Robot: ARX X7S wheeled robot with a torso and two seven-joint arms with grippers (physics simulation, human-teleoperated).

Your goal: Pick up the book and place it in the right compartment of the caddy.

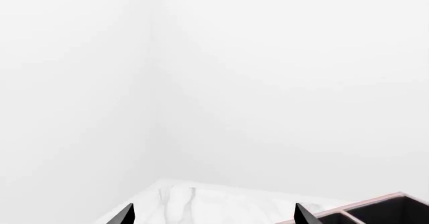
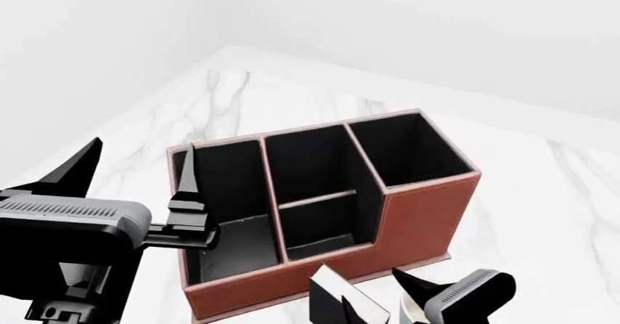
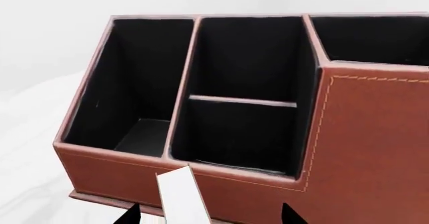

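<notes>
The reddish-brown caddy stands on the white marble table. Its right compartment is the tall square bin; it holds nothing and also shows in the right wrist view. The book stands in front of the caddy's low front wall, white page edges showing. In the right wrist view the book rises between my right gripper's fingertips, which stand wider apart than the edge shown. My left gripper is open and empty beside the caddy's left wall. The left wrist view shows its tips apart over the table.
The marble table runs back to a far corner against plain white walls. The caddy's long left bin and the divided middle bin hold nothing. A corner of the caddy shows in the left wrist view.
</notes>
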